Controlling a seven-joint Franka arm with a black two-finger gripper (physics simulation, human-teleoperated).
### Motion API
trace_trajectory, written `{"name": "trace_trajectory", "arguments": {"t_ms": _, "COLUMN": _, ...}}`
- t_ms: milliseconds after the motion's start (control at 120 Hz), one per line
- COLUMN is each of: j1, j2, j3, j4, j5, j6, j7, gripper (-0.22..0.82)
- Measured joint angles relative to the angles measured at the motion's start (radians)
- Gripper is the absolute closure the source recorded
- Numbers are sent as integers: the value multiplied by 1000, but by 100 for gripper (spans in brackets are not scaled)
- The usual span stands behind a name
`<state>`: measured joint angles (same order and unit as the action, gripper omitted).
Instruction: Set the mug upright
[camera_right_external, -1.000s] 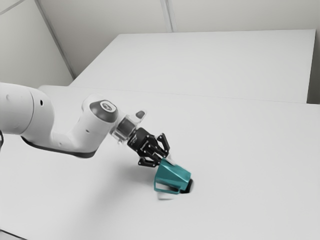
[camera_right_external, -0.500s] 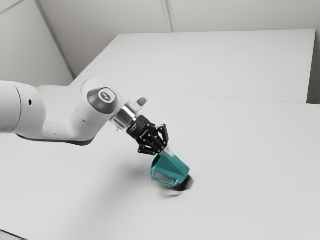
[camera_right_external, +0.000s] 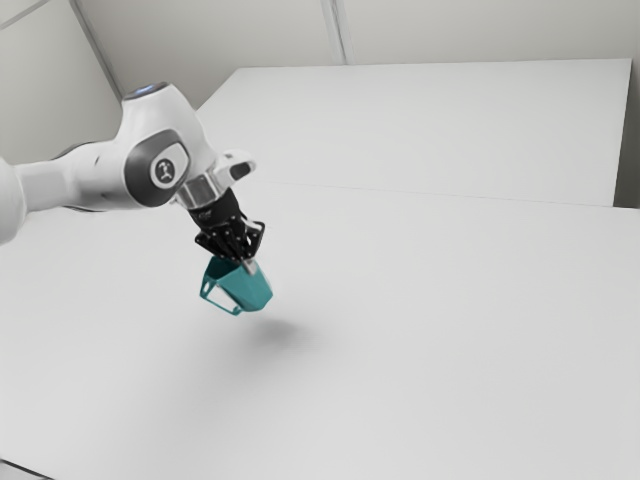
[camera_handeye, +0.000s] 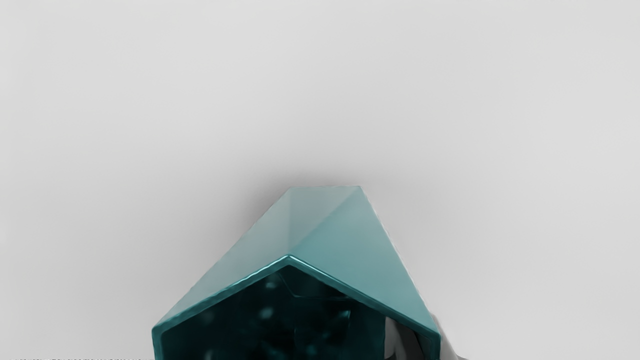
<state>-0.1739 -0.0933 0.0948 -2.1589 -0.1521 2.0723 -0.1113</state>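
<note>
The black gripper (camera_right_external: 246, 264) points down toward the exterior view's lower right, shut on the wall of the teal mug (camera_right_external: 254, 288) near its rim. The mug hangs above the table, tilted, with its open end toward the gripper and its handle on the exterior view's left. In the wrist view the faceted mug (camera_handeye: 350, 240) shows its dark opening. One finger of the gripper (camera_handeye: 434, 340) is inside the mug's wall, and a bit of the other is outside it.
The white table (camera_right_external: 430, 330) stretches beneath the mug, whose soft shadow falls on it toward the exterior view's lower right. A raised white panel or surface (camera_right_external: 430, 130) lies beyond the table, in front of pale walls.
The gripper has risen and moved toward the exterior view's left, carrying the mug off the table. The mug now hangs more steeply, its base lower than its opening.
</note>
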Motion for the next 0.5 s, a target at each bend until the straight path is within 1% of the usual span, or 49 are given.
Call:
{"name": "trace_trajectory", "arguments": {"t_ms": 83, "j1": -6, "j2": -1, "j3": 2, "j4": 1, "j5": 71, "j6": -4, "j7": -11, "gripper": 78}}
{"name": "trace_trajectory", "arguments": {"t_ms": 183, "j1": -7, "j2": 30, "j3": 3, "j4": 12, "j5": 122, "j6": -7, "j7": -20, "gripper": 78}}
{"name": "trace_trajectory", "arguments": {"t_ms": 500, "j1": -4, "j2": 132, "j3": 2, "j4": 29, "j5": 161, "j6": 16, "j7": -39, "gripper": 78}}
